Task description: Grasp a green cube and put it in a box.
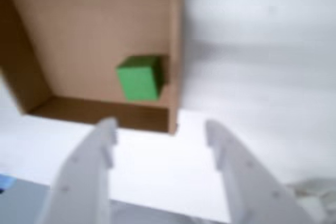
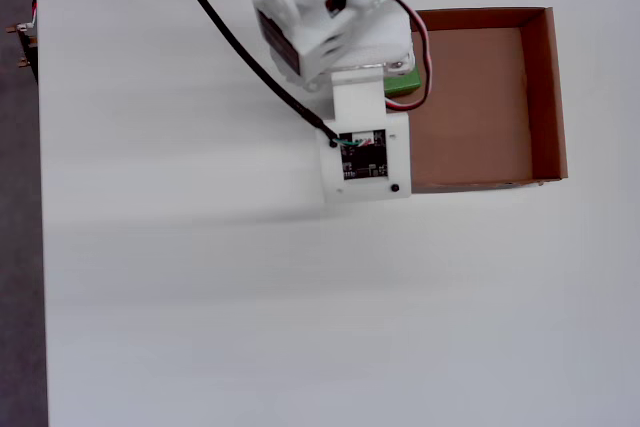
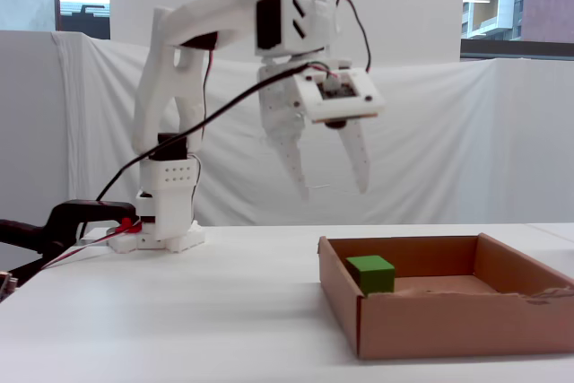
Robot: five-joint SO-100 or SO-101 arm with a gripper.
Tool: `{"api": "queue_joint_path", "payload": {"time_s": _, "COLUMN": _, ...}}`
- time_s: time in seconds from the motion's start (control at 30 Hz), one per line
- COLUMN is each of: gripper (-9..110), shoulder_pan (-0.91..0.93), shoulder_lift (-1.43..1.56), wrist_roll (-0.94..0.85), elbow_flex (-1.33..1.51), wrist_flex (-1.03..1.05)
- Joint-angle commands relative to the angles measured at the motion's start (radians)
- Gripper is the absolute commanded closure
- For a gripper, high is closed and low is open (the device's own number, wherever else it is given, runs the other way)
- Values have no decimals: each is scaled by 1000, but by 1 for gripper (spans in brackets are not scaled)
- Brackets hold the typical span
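Observation:
The green cube (image 1: 139, 78) lies on the floor of the brown cardboard box (image 1: 79, 19), in a corner against a wall. In the fixed view the cube (image 3: 371, 274) rests inside the box (image 3: 430, 320) near its left wall. In the overhead view only a sliver of the cube (image 2: 403, 83) shows beside the arm, inside the box (image 2: 480, 97). My gripper (image 3: 333, 191) is open and empty, raised well above the box's left edge. In the wrist view the gripper (image 1: 161, 130) has its white fingers (image 1: 89, 171) spread wide over the white table.
The white table (image 2: 200, 277) spreads round the box. The arm's base (image 3: 166, 221) stands at the back left in the fixed view, with cables and a black clamp (image 3: 54, 226) at the left edge.

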Motion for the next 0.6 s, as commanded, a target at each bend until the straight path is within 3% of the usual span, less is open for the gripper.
{"api": "queue_joint_path", "payload": {"time_s": 0.0, "gripper": 78, "shoulder_pan": 55, "shoulder_lift": 179, "wrist_roll": -6, "elbow_flex": 161, "wrist_flex": -57}}
{"api": "queue_joint_path", "payload": {"time_s": 0.33, "gripper": 78, "shoulder_pan": 255, "shoulder_lift": 701, "wrist_roll": -31, "elbow_flex": 701, "wrist_flex": -322}}
{"api": "queue_joint_path", "payload": {"time_s": 0.43, "gripper": 78, "shoulder_pan": 413, "shoulder_lift": 988, "wrist_roll": 32, "elbow_flex": 937, "wrist_flex": -400}}
{"api": "queue_joint_path", "payload": {"time_s": 0.57, "gripper": 78, "shoulder_pan": 502, "shoulder_lift": 1144, "wrist_roll": 80, "elbow_flex": 1080, "wrist_flex": -482}}
